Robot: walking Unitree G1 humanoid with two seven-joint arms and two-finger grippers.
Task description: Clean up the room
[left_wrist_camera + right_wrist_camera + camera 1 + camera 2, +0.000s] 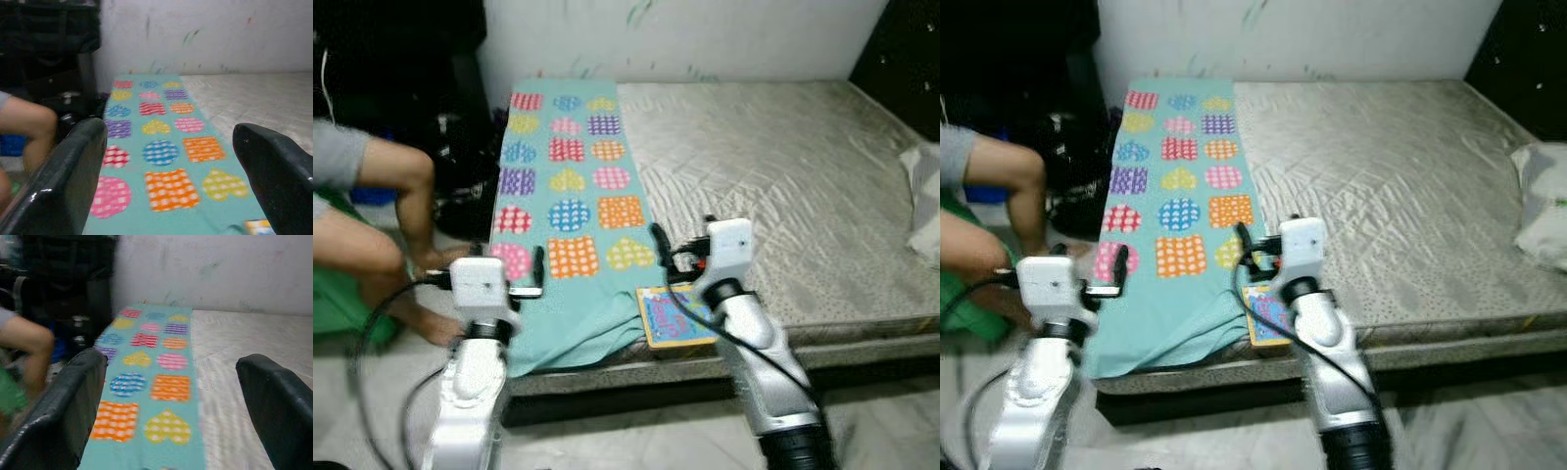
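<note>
A teal blanket (568, 186) with coloured checked patches lies along the left side of a bare grey mattress (783, 176), and its near end hangs over the edge. A colourful book (674, 315) lies at the mattress's front edge, just right of the blanket. My left gripper (533, 277) hovers open over the blanket's near left corner. My right gripper (671, 257) is open just above and behind the book. Both wrist views look along the blanket (161, 152) between widely spread fingers (73, 396), which hold nothing.
A person (382, 215) sits left of the bed, one foot down near my left arm. Dark bags (460, 166) are piled by the wall behind them. A white pillow (925, 206) lies at the mattress's right edge. Pale floor runs before the bed.
</note>
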